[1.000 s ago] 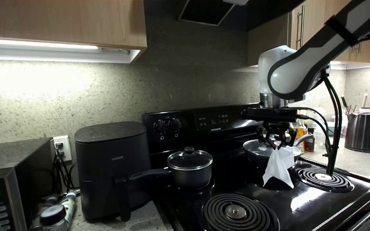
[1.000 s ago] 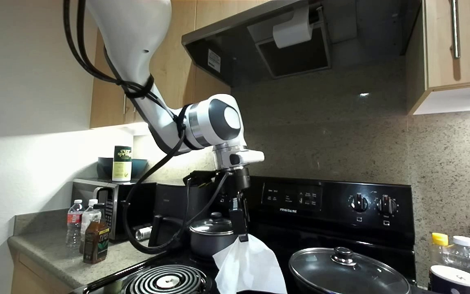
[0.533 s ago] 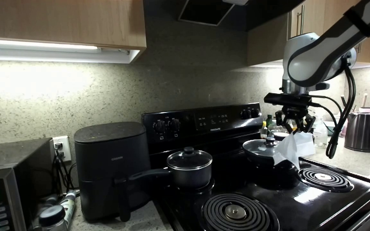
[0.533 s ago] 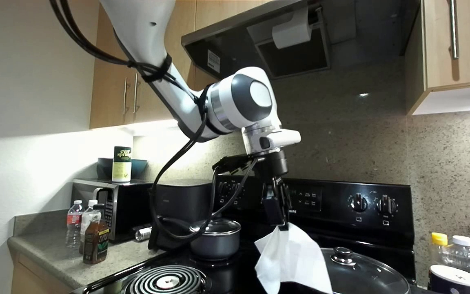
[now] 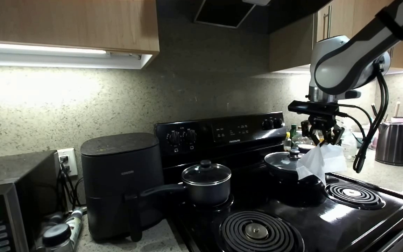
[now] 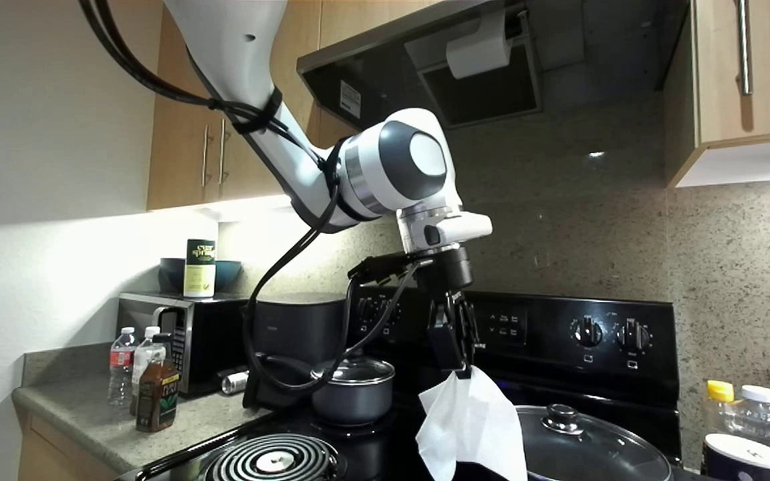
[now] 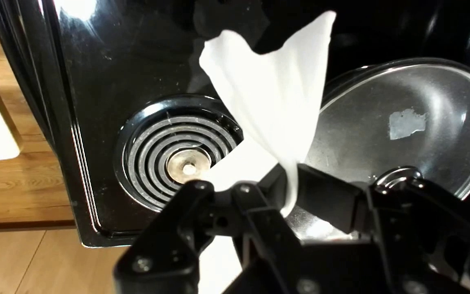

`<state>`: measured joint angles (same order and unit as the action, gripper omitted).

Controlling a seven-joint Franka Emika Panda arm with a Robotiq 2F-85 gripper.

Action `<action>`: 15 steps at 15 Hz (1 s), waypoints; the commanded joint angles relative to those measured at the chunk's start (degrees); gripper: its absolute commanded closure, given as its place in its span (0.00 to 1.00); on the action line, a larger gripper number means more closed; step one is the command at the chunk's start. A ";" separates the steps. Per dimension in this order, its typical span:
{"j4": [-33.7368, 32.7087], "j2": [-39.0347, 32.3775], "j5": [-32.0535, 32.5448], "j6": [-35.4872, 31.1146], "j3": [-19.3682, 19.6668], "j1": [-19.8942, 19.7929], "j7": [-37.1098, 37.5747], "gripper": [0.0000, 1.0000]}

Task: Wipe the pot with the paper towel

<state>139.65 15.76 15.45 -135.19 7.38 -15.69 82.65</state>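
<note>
1. Fingers (image 7: 329, 198) are pinching the paper towel (image 7: 276, 94), rest of it dangling loose.
2. Towel's hanging right by the big lidded pan (image 5: 279, 173), can't tell if they touch.
3. Small lidded pot (image 5: 206, 196) sits well left of that pan in both exterior views.
4. Air fryer (image 5: 122, 185) is even further left of the pan; kettle (image 5: 393, 143) is on the counter (image 5: 388, 176) to the pan's right in an exterior view.

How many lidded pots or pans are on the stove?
2: the small saucepan beside the air fryer, and the wide pan, partly hidden behind the paper towel in both exterior views. No others show.
</note>
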 commanded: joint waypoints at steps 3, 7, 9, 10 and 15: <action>-9.13 -5.51 -9.60 2.76 2.94 0.05 -3.95 0.98; -20.93 -13.32 -19.58 6.16 6.78 -1.02 -2.71 0.98; -25.24 -16.71 -21.92 6.84 8.30 -1.69 -0.11 0.98; -26.88 -17.97 -23.22 7.43 8.91 -1.79 0.57 0.98; -26.31 -18.17 -21.93 6.02 9.51 -1.27 -0.87 0.93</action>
<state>113.59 -2.30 -6.41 -129.38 16.62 -17.16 81.88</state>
